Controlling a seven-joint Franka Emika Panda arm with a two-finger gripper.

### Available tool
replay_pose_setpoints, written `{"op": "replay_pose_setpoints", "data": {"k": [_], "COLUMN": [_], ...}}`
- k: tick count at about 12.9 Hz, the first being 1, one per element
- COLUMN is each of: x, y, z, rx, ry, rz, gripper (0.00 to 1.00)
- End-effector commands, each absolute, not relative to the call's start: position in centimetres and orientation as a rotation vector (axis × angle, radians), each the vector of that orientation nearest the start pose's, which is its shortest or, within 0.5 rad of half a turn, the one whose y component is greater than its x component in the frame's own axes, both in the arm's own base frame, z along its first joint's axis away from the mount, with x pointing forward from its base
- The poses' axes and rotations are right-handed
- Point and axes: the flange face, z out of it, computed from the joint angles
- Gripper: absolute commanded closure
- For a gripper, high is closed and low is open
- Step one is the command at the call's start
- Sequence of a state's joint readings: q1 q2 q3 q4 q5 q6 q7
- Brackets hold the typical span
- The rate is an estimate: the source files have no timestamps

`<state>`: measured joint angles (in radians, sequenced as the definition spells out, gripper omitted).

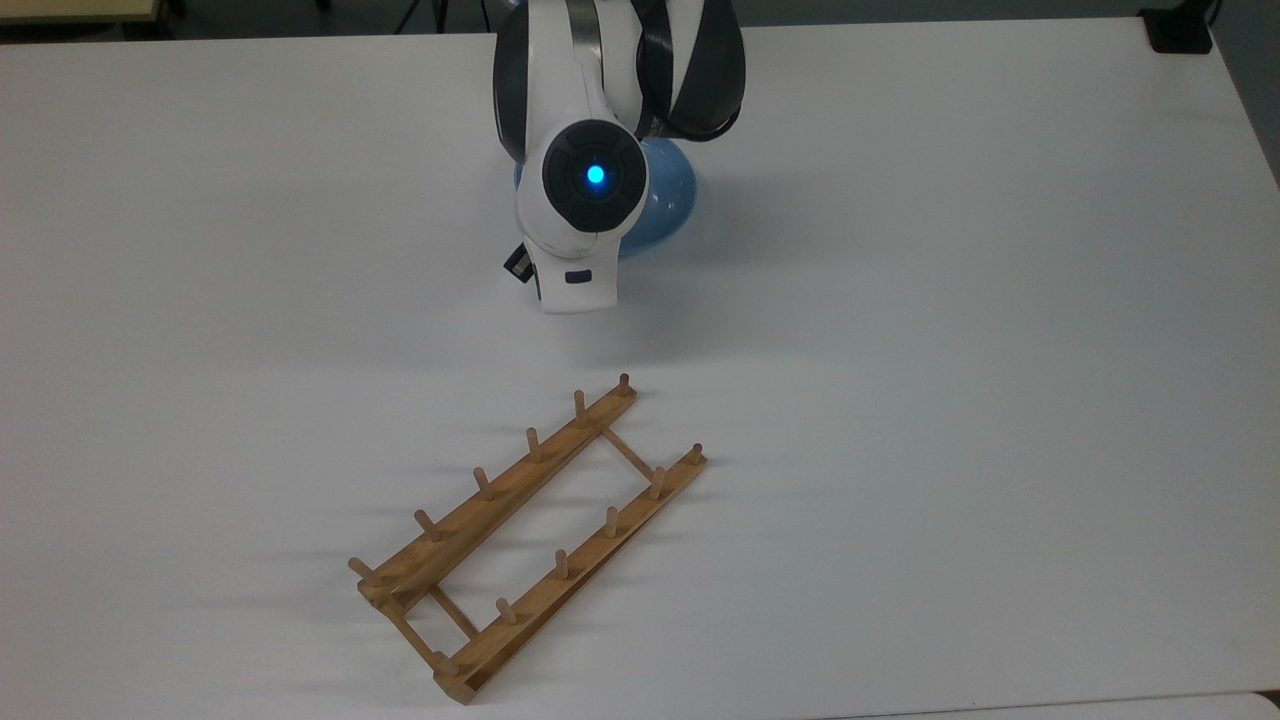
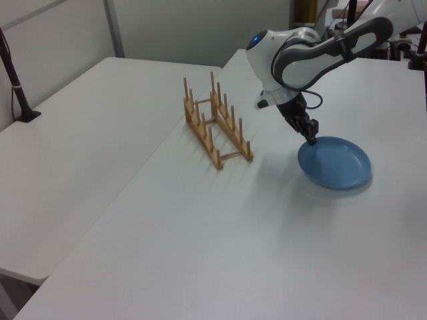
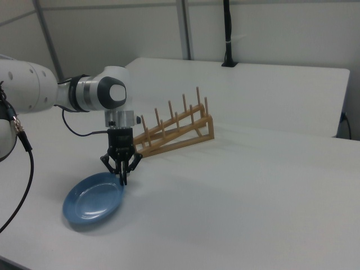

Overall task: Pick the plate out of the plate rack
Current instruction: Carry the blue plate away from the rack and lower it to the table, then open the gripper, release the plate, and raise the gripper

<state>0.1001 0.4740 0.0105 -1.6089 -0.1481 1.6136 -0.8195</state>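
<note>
The blue plate (image 2: 335,163) is tilted, its gripped edge held up off the white surface (image 2: 220,240), open side up, well apart from the plate rack (image 2: 217,123). In the left view it sits to the right of the rack; in the right view the plate (image 3: 93,198) sits low & to the left, w/ the rack (image 3: 175,130) behind it. The hand (image 2: 312,138) points down at the plate's rim, on the edge nearest the rack. Its two fingers are close together & pinch that rim, one on each side, seen best in the right view, where the hand (image 3: 122,175) meets the plate's top right edge. The white arm (image 2: 300,57) bends over from the far side of the surface. In the top view the arm (image 1: 590,170) covers most of the plate (image 1: 668,195), so just a bit of blue peeks out on the arm's right. The rack (image 1: 525,540) has no plate in it. It rests on the surface w/ its pegs up, near the bottom of the top view.
</note>
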Motion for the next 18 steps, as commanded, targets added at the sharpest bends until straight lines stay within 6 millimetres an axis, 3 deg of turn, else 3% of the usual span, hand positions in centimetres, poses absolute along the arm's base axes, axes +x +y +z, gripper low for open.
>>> {"op": "replay_pose_setpoints", "data": {"k": [1, 2, 3, 6, 8, 10, 11, 13, 16, 18], "x": [61.7, 61.8, 62.0, 62.3, 62.8, 62.7, 62.4, 61.4, 59.7, 58.8], "y": [5.2, 5.2, 5.0, 4.8, 4.2, 4.0, 3.8, 2.9, 2.3, 2.2], "z": [33.1, 33.2, 33.5, 34.7, 38.2, 40.9, 43.5, 48.8, 54.6, 56.9], "rx": [-2.613, -2.631, -2.689, -2.817, -2.927, -3.005, -3.069, -3.196, -3.278, -3.282], "ry": [-1.450, -1.432, -1.371, -1.220, -1.098, -0.997, -0.898, -0.603, -0.164, 0.033], "rz": [0.757, 0.759, 0.756, 0.728, 0.648, 0.575, 0.505, 0.353, 0.162, 0.086], "gripper": [0.76, 0.63, 0.34, 0.13, 0.00, 0.00, 0.00, 0.00, 0.00, 0.00]}}
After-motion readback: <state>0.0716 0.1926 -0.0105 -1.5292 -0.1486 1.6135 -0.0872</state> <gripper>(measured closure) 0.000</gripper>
